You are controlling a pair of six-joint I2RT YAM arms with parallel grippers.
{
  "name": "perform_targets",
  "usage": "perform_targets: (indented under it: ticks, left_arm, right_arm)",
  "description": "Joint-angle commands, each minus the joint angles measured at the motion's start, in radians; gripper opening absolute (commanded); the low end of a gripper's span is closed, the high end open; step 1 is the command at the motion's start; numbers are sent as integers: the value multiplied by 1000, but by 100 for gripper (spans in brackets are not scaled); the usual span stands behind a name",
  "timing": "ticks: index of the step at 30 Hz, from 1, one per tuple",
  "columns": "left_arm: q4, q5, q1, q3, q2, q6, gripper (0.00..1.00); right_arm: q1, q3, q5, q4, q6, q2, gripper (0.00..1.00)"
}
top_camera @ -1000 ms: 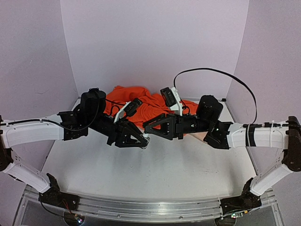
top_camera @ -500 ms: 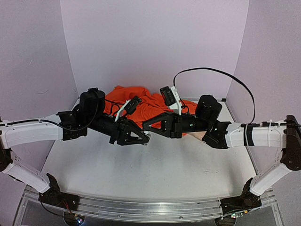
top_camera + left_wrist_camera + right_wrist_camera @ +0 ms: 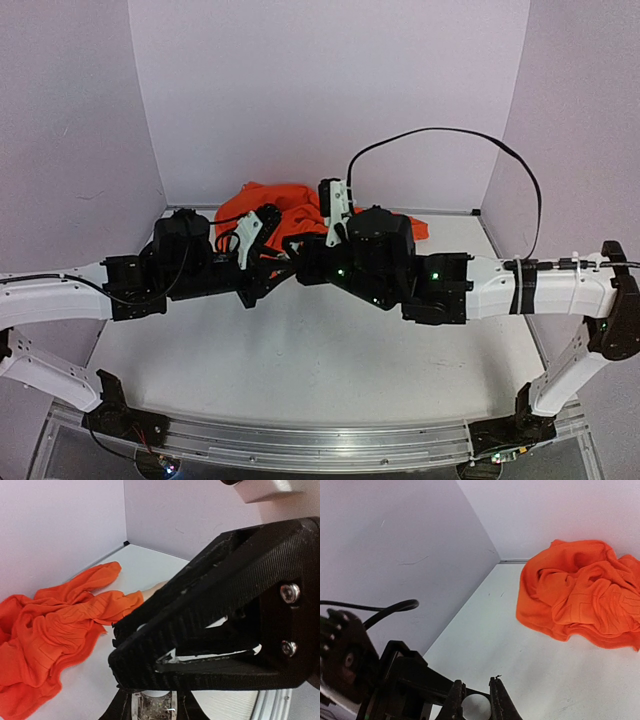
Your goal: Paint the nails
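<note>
The orange sleeve (image 3: 285, 205) lies crumpled at the back of the table; it also shows in the left wrist view (image 3: 55, 630) and the right wrist view (image 3: 580, 595). A peach bit of the mannequin hand (image 3: 153, 587) pokes out of it behind the right gripper's black body; the nails are hidden. My left gripper (image 3: 272, 268) (image 3: 152, 707) is shut on a small clear bottle (image 3: 152, 705). My right gripper (image 3: 297, 256) (image 3: 476, 701) meets it tip to tip and is shut on the bottle's round white cap (image 3: 477, 706).
The white table (image 3: 320, 350) is boxed in by lilac walls on the left, back and right. The right arm's black cable (image 3: 450, 135) loops above it. Both forearms cross the middle of the table.
Both grippers have moved left and toward the back. The right wrist has turned and pushed in over the left gripper's tip. The peach hand seen beside the right arm is now covered.
</note>
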Motion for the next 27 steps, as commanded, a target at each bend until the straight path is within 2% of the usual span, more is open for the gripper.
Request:
perform_targets:
  ticks: [1,4,5,7,8,15,20,23,27]
  left_arm:
    - [94,-321,29,5,-6,81,0]
    - [94,-243,29,-29,-41,60,0]
    - [93,-224,28,-45,-56,46,0]
    - [90,-204,28,-72,-79,17,0]
    - [89,-193,28,-90,-91,5,0]
    - [81,-52,30,-132,-139,-62,0]
    - [84,203,45,-102,-147,-75,0]
    - [91,415,54,-64,-136,-76,0]
    - [97,685,54,-4,-83,-85,0]
  right_arm:
    - [108,108,65,-76,27,25,0]
    - [104,96,57,-74,-1,0,0]
    - [97,86,44,-72,-16,-16,6]
    - [80,57,-2,-64,-54,-51,31]
    - [69,39,-21,-61,-71,-73,38]
    - [-74,-85,-260,-48,-151,-221,75]
    - [-232,-145,-566,-28,-127,-267,88]
    - [-263,-171,-779,38,-115,-280,98]
    - [-264,-189,-1044,176,-103,-267,97]
